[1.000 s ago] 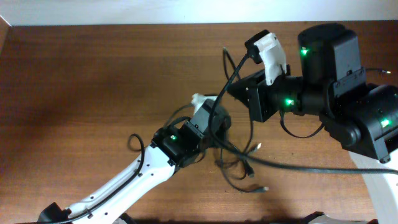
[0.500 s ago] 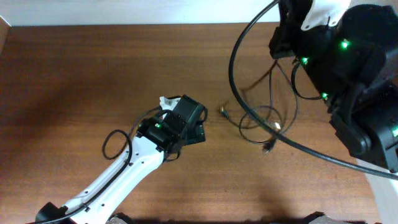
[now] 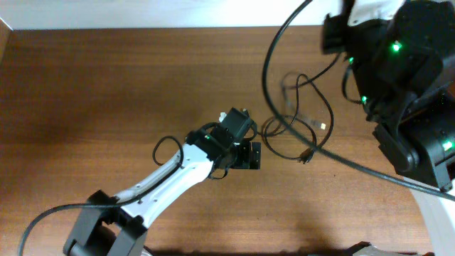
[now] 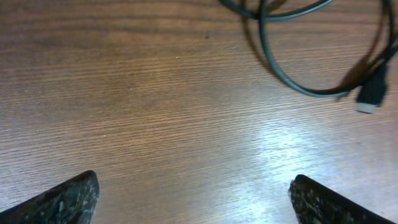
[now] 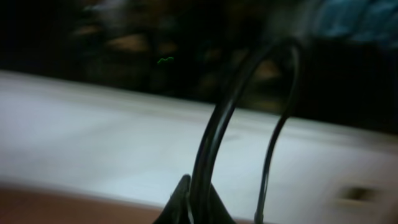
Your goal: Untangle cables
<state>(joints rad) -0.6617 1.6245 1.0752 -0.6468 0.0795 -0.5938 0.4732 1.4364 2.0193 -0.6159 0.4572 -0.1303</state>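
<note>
Two states: left claw (image 4: 196, 190) wide apart over table (image 4: 155, 112), right claw (image 5: 186, 202) clamped on cables (image 4: 372, 93).

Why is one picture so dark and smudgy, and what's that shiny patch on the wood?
Right wrist view: dim and blurred in the background, but the held cables look fairly sharp. Left wrist view: sharp, with a white patch of glare on the table. Overhead view: evenly lit; only the right arm looks a bit fuzzy.
</note>
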